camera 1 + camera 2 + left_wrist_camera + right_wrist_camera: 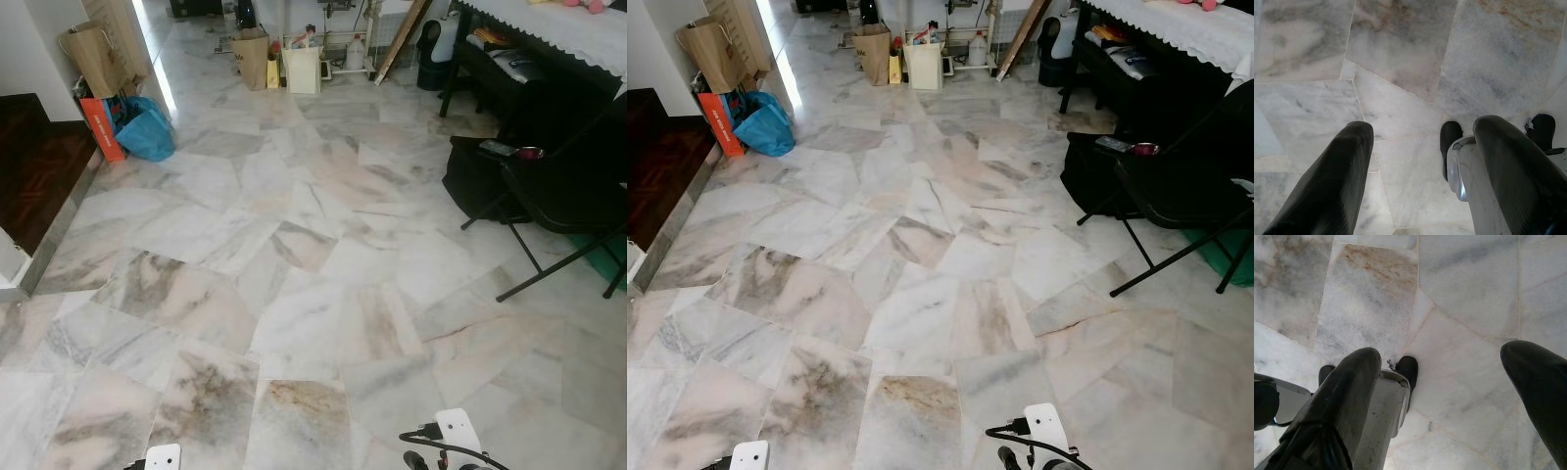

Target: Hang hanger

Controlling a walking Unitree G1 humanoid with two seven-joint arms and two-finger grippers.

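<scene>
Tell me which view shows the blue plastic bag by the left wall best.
The left eye view: the blue plastic bag sits larger and whole beside the orange box. The right eye view shows the same bag slightly smaller. Both wrist views look down at marble floor between open fingers.

Glossy marble floor [294, 245], brown paper bag [253, 59], matt black fingers [1332, 181].

We stand in a home; a marble floor [294, 294] spreads out before us; paper bags [253, 57] and a blue bag [147, 130] line the wall; a black folding chair [568, 196] sits beside a cloth-covered table [558, 34].
</scene>
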